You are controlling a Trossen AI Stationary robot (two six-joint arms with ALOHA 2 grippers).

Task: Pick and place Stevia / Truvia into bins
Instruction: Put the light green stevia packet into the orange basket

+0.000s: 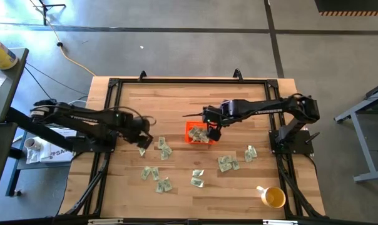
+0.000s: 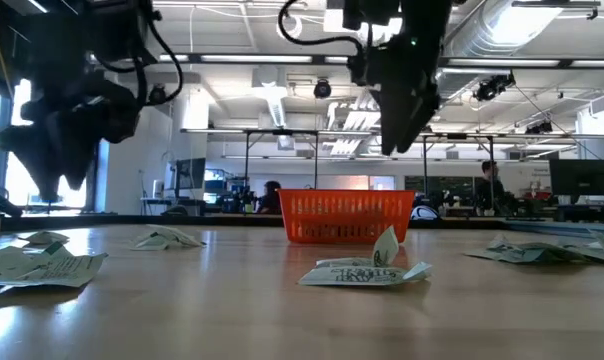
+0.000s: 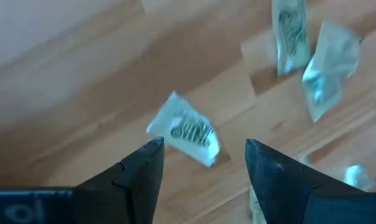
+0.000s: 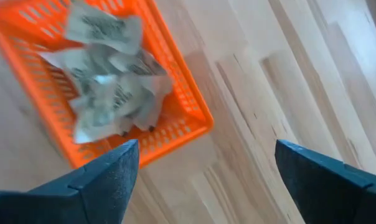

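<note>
The orange bin [image 1: 198,133] stands mid-table with several Stevia packets [image 4: 107,68] heaped inside. My right gripper [image 4: 206,180] hangs open just above the bin's right side [image 1: 212,132], fingers pointing down and empty. My left gripper [image 3: 203,144] is open and low over the table's left part [image 1: 145,141]. Its fingers straddle one loose packet [image 3: 185,127] that lies flat on the wood without touching it. Two more packets [image 3: 328,62] lie just beyond it. Other packets [image 1: 226,164] are scattered across the near half of the table.
A yellow cup [image 1: 273,197] stands at the near right corner. Loose packets lie at the near left [image 1: 154,177], near middle [image 1: 197,178] and right [image 1: 250,152]. A black frame [image 1: 114,84] runs round the table's edges.
</note>
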